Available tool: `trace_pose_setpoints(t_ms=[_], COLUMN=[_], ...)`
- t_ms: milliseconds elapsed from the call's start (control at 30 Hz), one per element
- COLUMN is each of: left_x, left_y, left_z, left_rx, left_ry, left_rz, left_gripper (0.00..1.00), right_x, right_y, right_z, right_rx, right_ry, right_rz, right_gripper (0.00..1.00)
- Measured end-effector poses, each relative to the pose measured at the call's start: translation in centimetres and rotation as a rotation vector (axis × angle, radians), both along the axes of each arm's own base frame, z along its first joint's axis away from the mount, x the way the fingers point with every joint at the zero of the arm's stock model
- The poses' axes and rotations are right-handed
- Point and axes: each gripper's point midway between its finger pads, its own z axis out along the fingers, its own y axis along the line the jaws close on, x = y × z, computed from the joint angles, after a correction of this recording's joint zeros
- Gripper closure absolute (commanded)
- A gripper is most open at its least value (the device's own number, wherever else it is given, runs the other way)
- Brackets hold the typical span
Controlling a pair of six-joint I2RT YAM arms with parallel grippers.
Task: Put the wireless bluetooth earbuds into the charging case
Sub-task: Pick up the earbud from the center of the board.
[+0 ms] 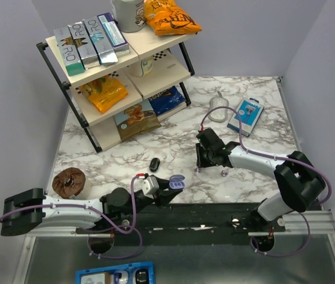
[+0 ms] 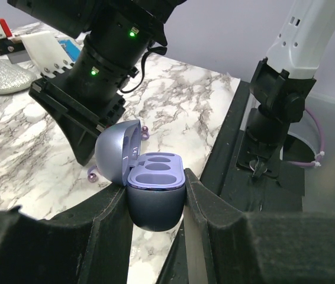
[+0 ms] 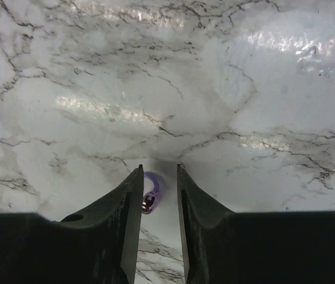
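Observation:
My left gripper (image 2: 155, 207) is shut on the round dark base of the charging case (image 2: 155, 177), held off the table near the front edge. Its lilac lid stands open and the inner wells look vacant; the case (image 1: 177, 182) also shows from above. The earbuds are small glossy purple pieces. One earbud (image 3: 150, 198) lies on the marble between the fingers of my right gripper (image 3: 158, 171); it is nearer the left finger, not yet touched. From above, this earbud (image 1: 197, 170) lies by the right gripper (image 1: 205, 158), and another earbud (image 1: 224, 173) lies just right of it.
A small black oval object (image 1: 154, 164) lies on the marble left of the right gripper. A brown roll (image 1: 70, 182) sits front left. A three-tier shelf (image 1: 99, 139) of snack packs fills the back left. A silvery mouse-like item (image 1: 219, 108) and blue package (image 1: 245, 115) lie back right.

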Motion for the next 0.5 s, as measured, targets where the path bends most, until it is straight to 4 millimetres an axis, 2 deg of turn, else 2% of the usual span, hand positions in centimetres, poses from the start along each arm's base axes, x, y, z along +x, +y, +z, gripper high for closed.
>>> trace_pose_setpoints(t_ms=[133, 500], left_x=[0.0, 0.1], left_y=[-0.1, -0.3], left_z=[-0.4, -0.6], left_rx=[0.014, 0.017], left_ry=[0.003, 0.005], left_rz=[0.000, 0.000], left_gripper=[1.00, 1.00], right_x=[-1.1, -1.5], right_y=[-0.6, -0.2], right_z=[-1.1, -1.0], right_rx=[-0.009, 0.031], right_ry=[0.033, 0.025], right_rz=[0.009, 0.024], right_gripper=[0.61, 0.60])
